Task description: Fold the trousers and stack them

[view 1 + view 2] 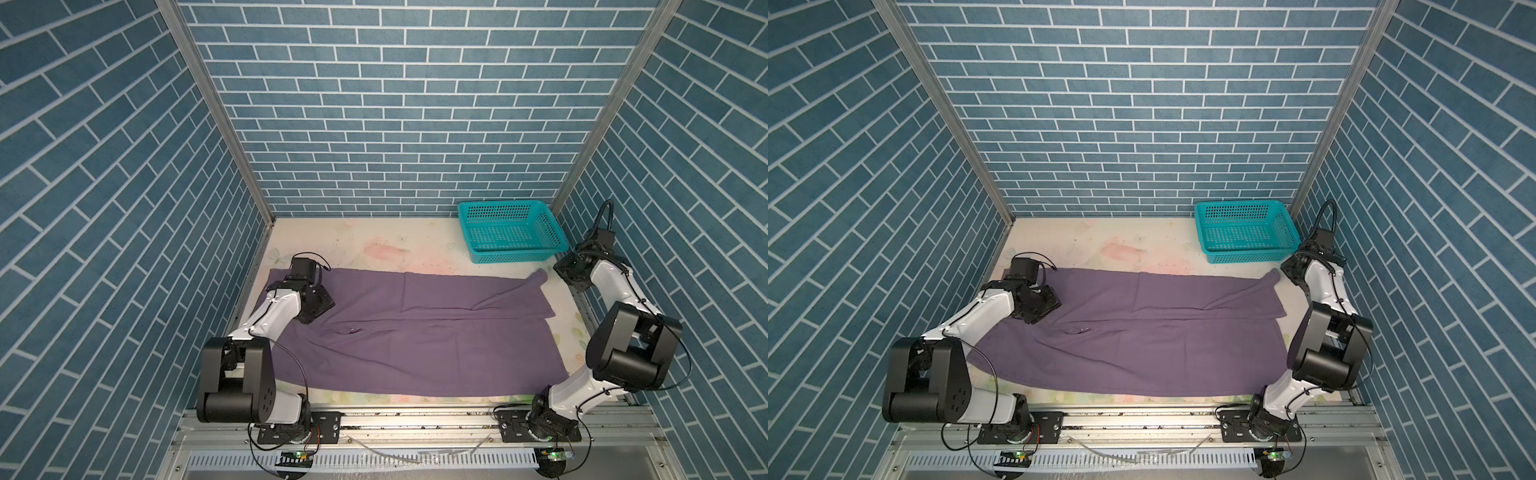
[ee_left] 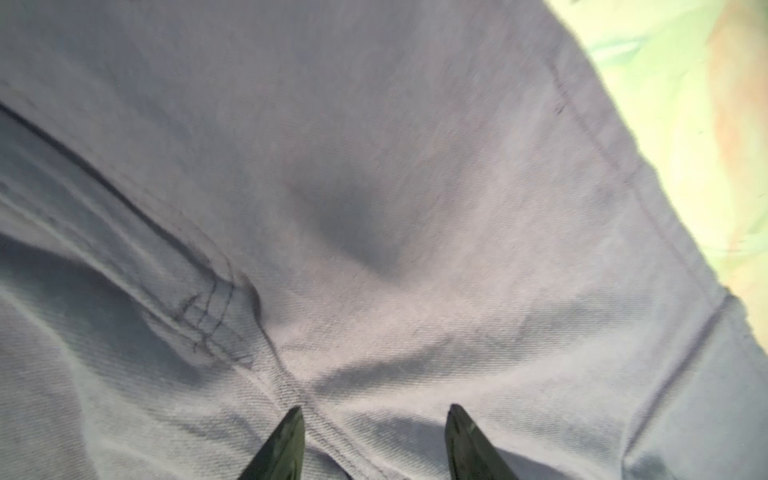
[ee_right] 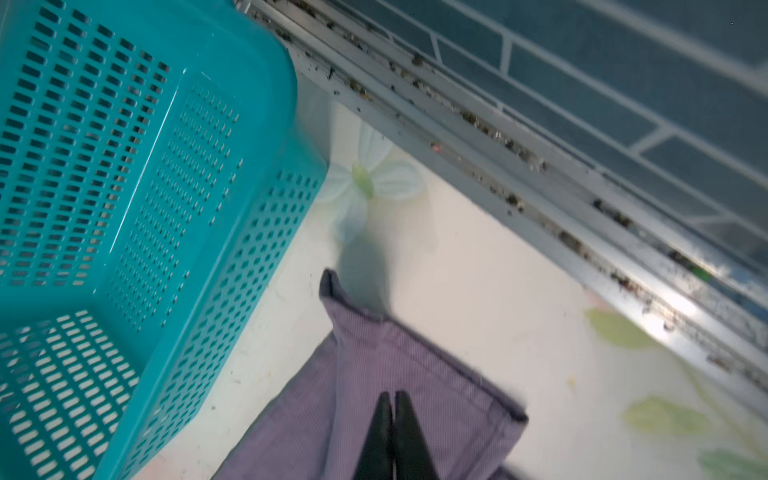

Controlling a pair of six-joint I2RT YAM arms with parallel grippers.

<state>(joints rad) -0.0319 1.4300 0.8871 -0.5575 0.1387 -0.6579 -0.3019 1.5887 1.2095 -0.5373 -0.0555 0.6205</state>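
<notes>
The dusty-purple trousers point(image 1: 415, 340) point(image 1: 1142, 340) lie spread flat across nearly the whole table, waist at the left and both legs running right. My left gripper point(image 2: 374, 409) hovers open just over the waist end, a stitched seam between its fingers point(image 2: 286, 440); its wrist point(image 1: 311, 301) hides the tips in both top views. My right gripper point(image 3: 392, 395) is shut, empty, in the air by the far leg's hem point(image 3: 449, 374) at the right edge. That hem's corner point(image 1: 541, 274) stands up in a small peak beside the right wrist point(image 1: 575, 274).
A teal perforated basket point(image 1: 515, 253) point(image 1: 1250, 257) point(image 3: 124, 166) stands at the back right, close to the right gripper. A metal rail point(image 3: 540, 166) and the brick wall run just beyond the hem. Bare floral tabletop point(image 1: 374, 249) lies behind the trousers.
</notes>
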